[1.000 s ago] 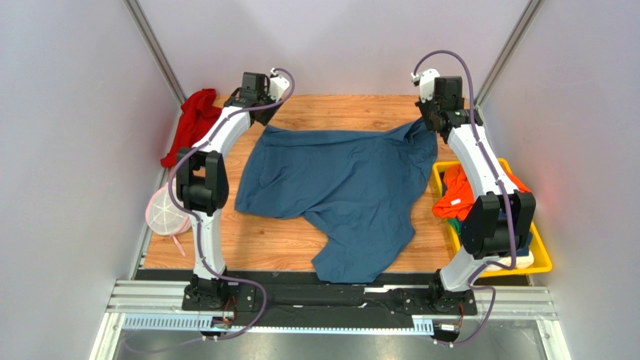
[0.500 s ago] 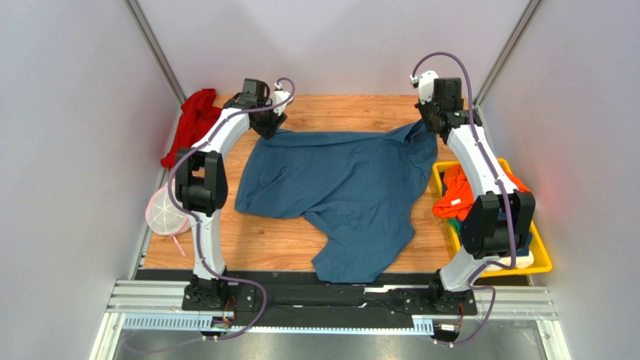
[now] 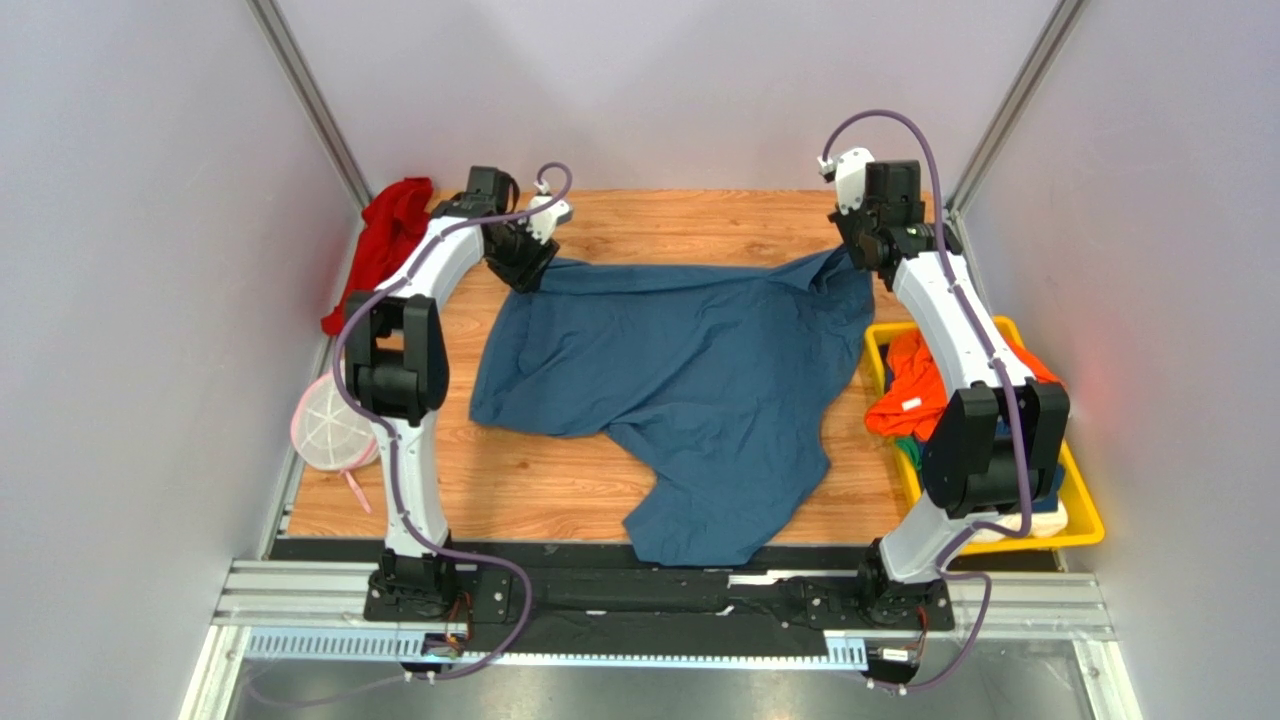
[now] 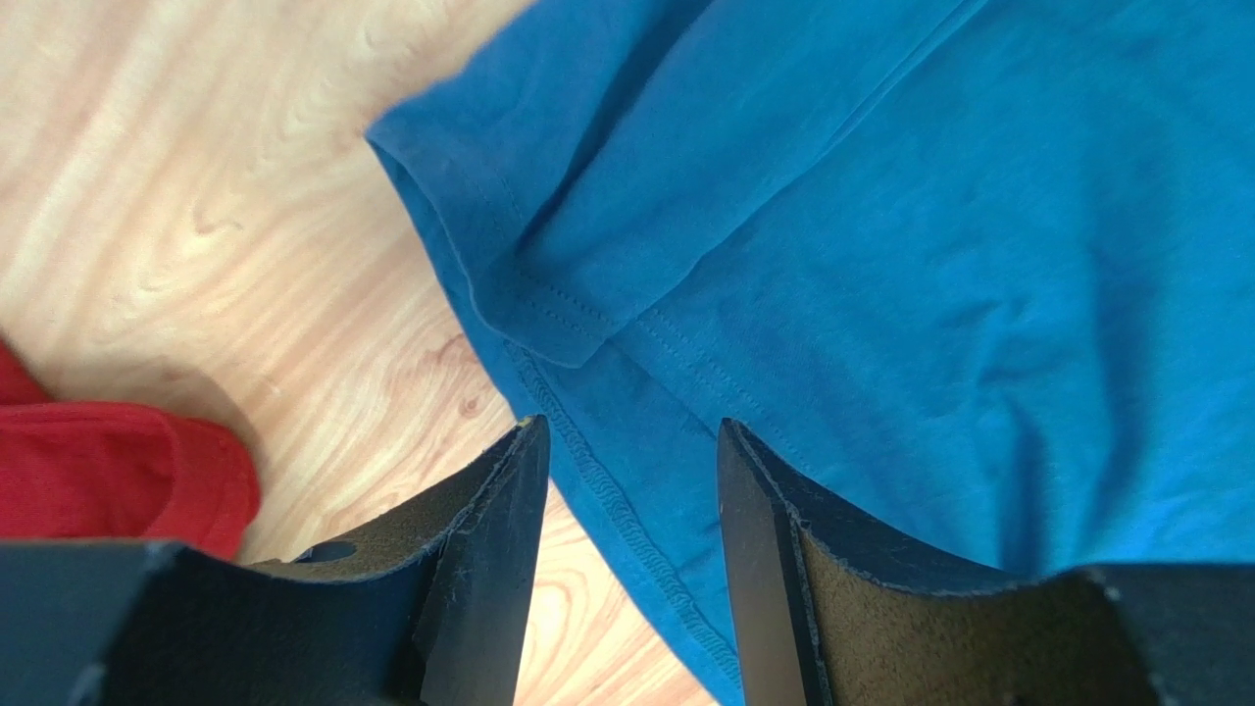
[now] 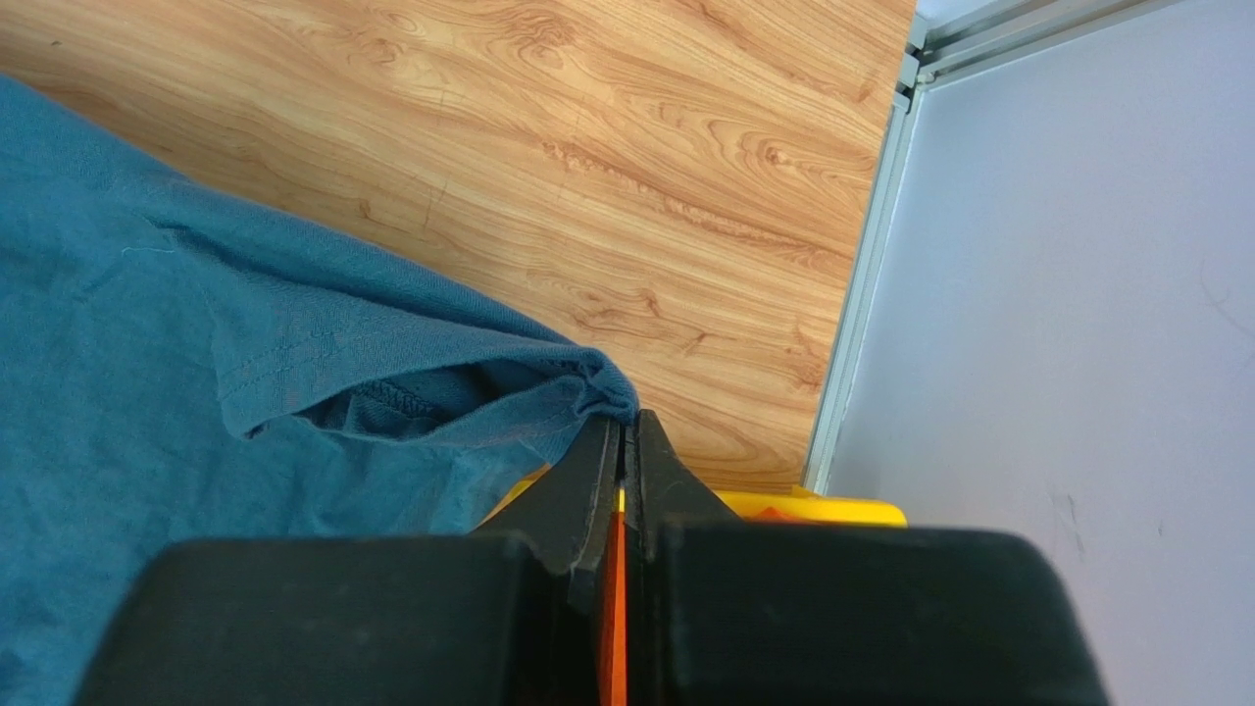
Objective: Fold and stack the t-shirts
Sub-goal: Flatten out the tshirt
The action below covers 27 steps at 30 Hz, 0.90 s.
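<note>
View from above and behind of a wooden table [image 3: 496, 488] between pale walls

Spread over the middle of the table, a large blue t-shirt [image 3: 676, 375], rumpled, with one part trailing down to the table's near edge and its far right corner drawn up off the table

Rising from the table's near edge, a white-and-black left arm [image 3: 421, 285] bent over toward the table's far left part, and a matching right arm [image 3: 962, 330] stretched toward the table's far right corner

Against the table's right edge, a yellow bin [image 3: 1088, 525] with an orange t-shirt [image 3: 909, 398] heaped on top and darker cloth and a cream piece under it

Bunched at the table's far left corner, a red cloth [image 3: 383, 240], partly off the table's edge

At the table's left edge, about halfway along, a round white-and-pink mesh disc [image 3: 328, 423]

Low over the table's far left part, the left gripper [image 4: 631, 441], fingers parted roughly halfway, the stitched hem of the blue t-shirt lying in the gap beneath them and a folded sleeve just beyond the tips; nothing pinched, contact with the cloth not clear

Above the table's far right corner, the right gripper [image 5: 620, 430], fingers pressed together with a bunched fold of the blue t-shirt caught at their tips
</note>
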Motion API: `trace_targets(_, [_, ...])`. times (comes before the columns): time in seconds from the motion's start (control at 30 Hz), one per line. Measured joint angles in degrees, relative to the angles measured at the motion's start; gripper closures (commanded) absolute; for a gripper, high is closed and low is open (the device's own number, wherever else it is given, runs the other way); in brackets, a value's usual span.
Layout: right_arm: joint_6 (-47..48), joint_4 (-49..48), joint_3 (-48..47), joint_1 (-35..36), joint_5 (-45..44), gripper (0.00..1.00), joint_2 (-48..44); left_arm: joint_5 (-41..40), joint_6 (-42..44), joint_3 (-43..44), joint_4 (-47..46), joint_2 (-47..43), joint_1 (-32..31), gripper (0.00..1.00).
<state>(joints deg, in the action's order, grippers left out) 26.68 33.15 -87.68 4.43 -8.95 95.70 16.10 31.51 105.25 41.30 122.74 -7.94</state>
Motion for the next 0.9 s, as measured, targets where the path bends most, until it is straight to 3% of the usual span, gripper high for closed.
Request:
trace_targets(0.27, [0.2, 0.0, 0.0, 0.0, -0.2, 1.00, 0.0, 1.0, 1.6, 1.4, 1.9, 4.2, 0.9, 0.46])
trace_targets(0.9, [0.2, 0.2, 0.7, 0.0, -0.7, 1.00, -0.2, 3.0, 2.4, 15.3, 6.2, 12.6, 2.4, 0.47])
